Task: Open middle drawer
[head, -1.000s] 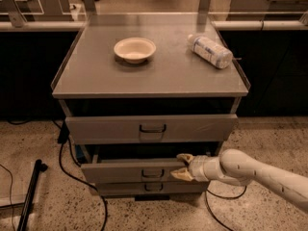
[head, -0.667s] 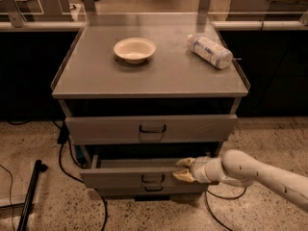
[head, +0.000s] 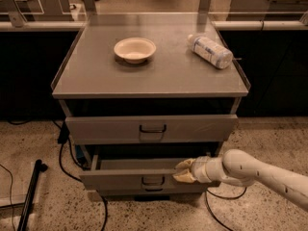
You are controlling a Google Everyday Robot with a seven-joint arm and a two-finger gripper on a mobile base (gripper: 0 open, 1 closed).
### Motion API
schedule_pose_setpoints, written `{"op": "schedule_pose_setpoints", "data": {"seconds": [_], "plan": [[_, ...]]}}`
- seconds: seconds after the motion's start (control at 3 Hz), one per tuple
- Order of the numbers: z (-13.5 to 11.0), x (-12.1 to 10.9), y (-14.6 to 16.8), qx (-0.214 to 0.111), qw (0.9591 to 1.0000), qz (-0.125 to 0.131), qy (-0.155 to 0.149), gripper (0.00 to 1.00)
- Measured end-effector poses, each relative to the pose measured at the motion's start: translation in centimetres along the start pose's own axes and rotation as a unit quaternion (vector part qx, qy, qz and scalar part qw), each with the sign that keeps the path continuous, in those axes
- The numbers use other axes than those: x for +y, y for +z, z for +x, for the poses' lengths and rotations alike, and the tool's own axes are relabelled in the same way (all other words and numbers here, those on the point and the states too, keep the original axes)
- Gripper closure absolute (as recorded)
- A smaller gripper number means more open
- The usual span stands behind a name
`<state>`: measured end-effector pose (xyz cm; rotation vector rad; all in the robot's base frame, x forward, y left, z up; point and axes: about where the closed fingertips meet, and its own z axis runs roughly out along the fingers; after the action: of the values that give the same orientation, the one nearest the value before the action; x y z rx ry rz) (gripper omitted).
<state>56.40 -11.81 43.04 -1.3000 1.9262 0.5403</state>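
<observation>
Middle drawer (head: 120, 179) partway out; claw (head: 184, 171) astride front panel's top edge, right of handle (head: 153, 180), pinching it.

Smooth, rounded off-white arm (head: 262, 173) with a ringed wrist; its pale tan gripper (head: 181, 171) sits at the grey metal middle drawer (head: 120, 179) front.

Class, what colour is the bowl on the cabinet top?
The bowl is cream, in the camera view; the gripper sits at the middle drawer's front edge.
</observation>
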Motion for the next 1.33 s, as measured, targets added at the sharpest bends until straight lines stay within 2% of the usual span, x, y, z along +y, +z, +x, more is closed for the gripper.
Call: {"op": "schedule_pose_setpoints", "data": {"seconds": [0.33, 1.0, 1.33], "plan": [[0.00, 0.00, 0.00, 0.000, 1.0000, 0.000, 0.000, 0.86], [0.00, 0.01, 0.01, 0.000, 1.0000, 0.000, 0.000, 0.40], [0.00, 0.01, 0.01, 0.000, 1.0000, 0.000, 0.000, 0.41]]}}
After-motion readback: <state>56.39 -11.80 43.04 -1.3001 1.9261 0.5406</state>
